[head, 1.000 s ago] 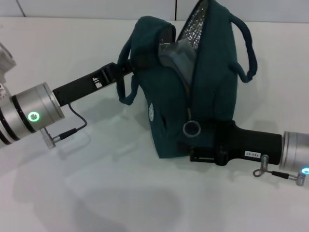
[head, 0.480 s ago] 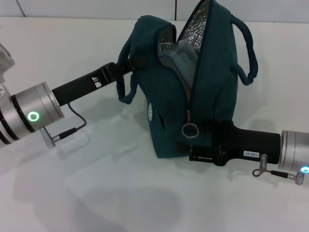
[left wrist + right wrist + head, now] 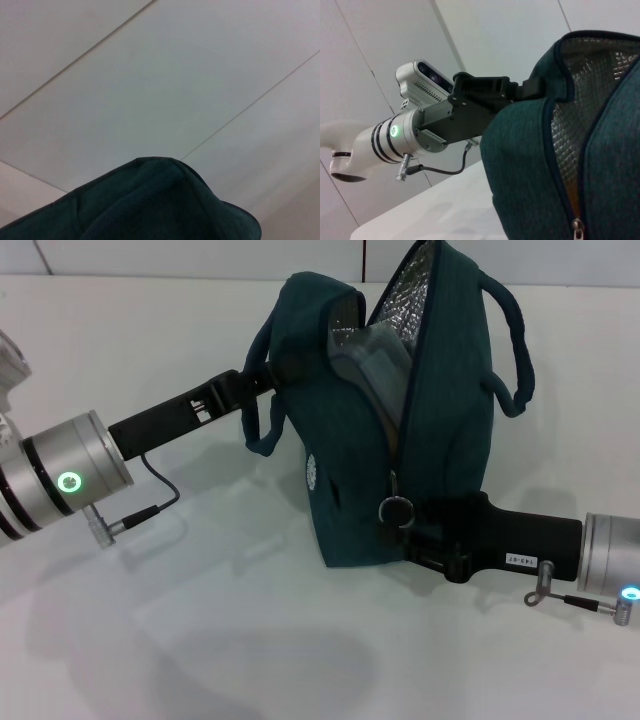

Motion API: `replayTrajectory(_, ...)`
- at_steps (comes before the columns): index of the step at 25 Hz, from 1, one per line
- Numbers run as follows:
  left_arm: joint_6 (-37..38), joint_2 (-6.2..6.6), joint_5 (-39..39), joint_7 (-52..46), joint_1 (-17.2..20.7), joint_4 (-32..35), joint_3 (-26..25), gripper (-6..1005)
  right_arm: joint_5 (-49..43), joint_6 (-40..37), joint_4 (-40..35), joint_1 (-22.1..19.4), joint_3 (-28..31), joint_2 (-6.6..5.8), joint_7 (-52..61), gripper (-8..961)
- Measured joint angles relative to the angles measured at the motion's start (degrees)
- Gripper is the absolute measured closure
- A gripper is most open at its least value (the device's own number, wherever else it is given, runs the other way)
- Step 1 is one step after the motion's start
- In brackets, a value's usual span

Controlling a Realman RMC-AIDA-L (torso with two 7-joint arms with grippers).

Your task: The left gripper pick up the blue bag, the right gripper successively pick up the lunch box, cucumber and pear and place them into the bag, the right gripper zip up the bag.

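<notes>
The blue bag (image 3: 440, 430) stands upright on the white table, its top gaping and silver foil lining (image 3: 405, 285) showing. My left gripper (image 3: 262, 375) is shut on the bag's upper left rim; the right wrist view shows this left gripper (image 3: 532, 87) pinching the rim. My right gripper (image 3: 402, 527) sits low at the bag's front, right at the metal ring pull (image 3: 397, 510) of the zipper. A pale grey shape (image 3: 365, 350) lies inside the opening; I cannot tell if it is the lunch box. The cucumber and pear are hidden. An orange sliver (image 3: 570, 197) shows in the zipper gap.
The white table (image 3: 200, 620) stretches bare in front of the bag. One loop handle (image 3: 515, 350) hangs off the bag's right side and another (image 3: 262, 435) droops under my left gripper. A cable (image 3: 150, 495) loops beside the left wrist.
My right gripper has shifted slightly down and in toward the ring pull, which has dropped a little and turned. The left arm and the bag's top have held still.
</notes>
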Motion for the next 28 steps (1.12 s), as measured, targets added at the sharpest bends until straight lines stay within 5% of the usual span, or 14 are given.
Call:
replayTrajectory(10,0.03,0.00,-0.05,0.00,0.00,0.00,0.00,832,0.23,0.46,-0.13,-0.24,0.17,0.00,0.01,828)
replayTrajectory(28,0.09,0.00,-0.05,0.57,0.01,0.05,0.18,831,2.89,0.13,-0.57,-3.17,0.42,-0.10,-0.59,932)
